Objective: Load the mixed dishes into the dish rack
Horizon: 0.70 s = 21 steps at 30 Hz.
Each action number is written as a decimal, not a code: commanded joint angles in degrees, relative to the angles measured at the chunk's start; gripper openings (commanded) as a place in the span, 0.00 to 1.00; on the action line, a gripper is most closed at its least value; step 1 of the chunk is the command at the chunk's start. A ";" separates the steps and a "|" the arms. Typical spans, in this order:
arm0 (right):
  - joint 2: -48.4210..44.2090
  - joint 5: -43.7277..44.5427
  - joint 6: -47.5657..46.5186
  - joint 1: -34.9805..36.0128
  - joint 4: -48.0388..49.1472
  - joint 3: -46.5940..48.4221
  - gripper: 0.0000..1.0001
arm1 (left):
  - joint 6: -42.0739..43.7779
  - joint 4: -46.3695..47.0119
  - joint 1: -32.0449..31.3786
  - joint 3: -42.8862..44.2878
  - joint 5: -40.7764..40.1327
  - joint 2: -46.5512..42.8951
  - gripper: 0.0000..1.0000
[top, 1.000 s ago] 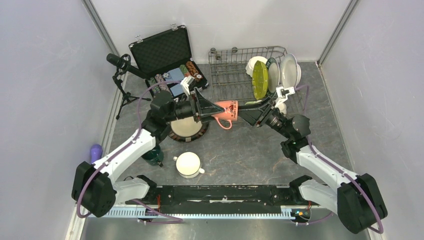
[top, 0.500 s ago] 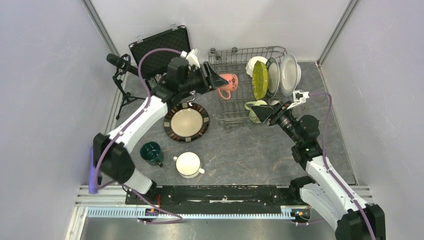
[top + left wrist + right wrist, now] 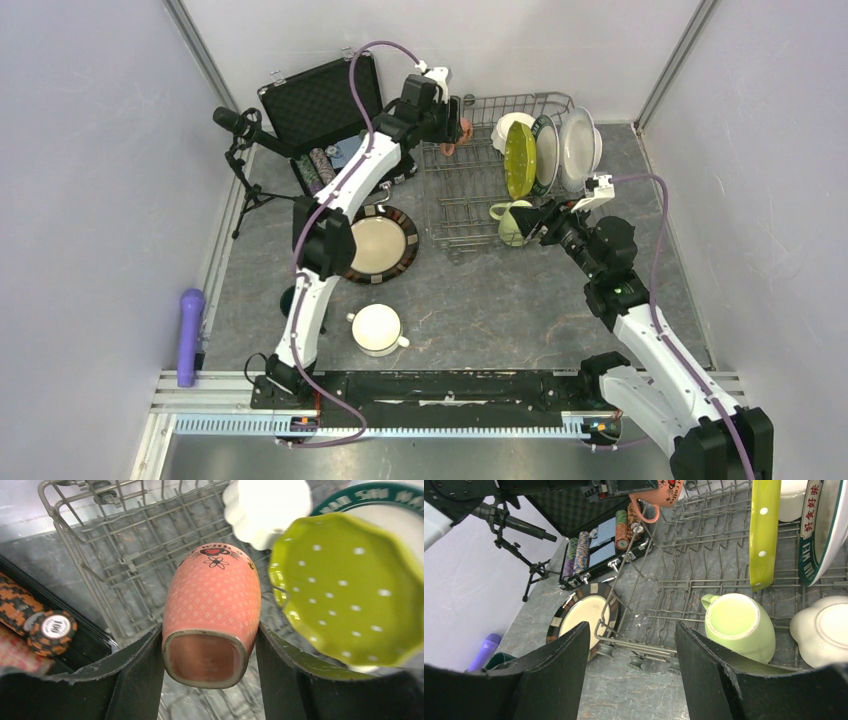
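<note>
Salmon-pink mug point(image 3: 212, 600) sits clamped in left pincer point(image 3: 210, 630), held above dish rack point(image 3: 125, 545) beside upright lime-green plate point(image 3: 345, 595). Right pincer point(image 3: 631, 630) hangs released, fingers spread, near light-green mug point(image 3: 736, 622) lying in the rack's front right area.

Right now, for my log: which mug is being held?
The salmon-pink mug, in the left hand; the light-green mug sits in the rack, the white mug on the table.
</note>
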 commanded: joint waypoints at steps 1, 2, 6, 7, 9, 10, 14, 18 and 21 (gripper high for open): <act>1.81 1.10 -2.34 -0.08 1.12 3.12 0.68 | 13.05 4.88 -0.16 7.12 -6.23 5.21 0.02; 2.15 0.93 -2.29 -0.13 1.43 3.06 0.68 | 14.11 6.33 -0.21 7.05 -7.19 6.10 0.02; 3.51 0.19 -2.04 -0.08 3.08 2.43 0.68 | 18.17 11.30 -0.19 7.53 -8.25 9.90 0.02; 3.80 0.01 -1.93 -0.08 3.35 2.20 0.68 | 18.58 11.88 -0.14 7.79 -8.29 10.53 0.02; 4.22 -0.29 -1.66 -0.08 4.02 1.85 0.67 | 18.65 13.06 -0.21 8.27 -9.56 11.86 0.02; 4.41 -0.49 -1.48 -0.08 4.31 1.72 0.67 | 18.39 13.88 -0.16 8.26 -10.99 12.37 0.02; 4.63 -1.16 -1.20 -0.07 4.77 1.36 0.67 | 19.08 16.24 -0.33 8.26 -13.52 13.49 0.04; 4.78 -1.08 -1.47 -0.08 4.76 1.19 0.67 | 19.92 18.41 -0.51 8.20 -14.47 14.57 0.11; 5.11 -1.09 -1.77 -0.08 4.75 1.19 0.67 | 19.97 19.08 -0.67 8.42 -14.48 15.19 0.31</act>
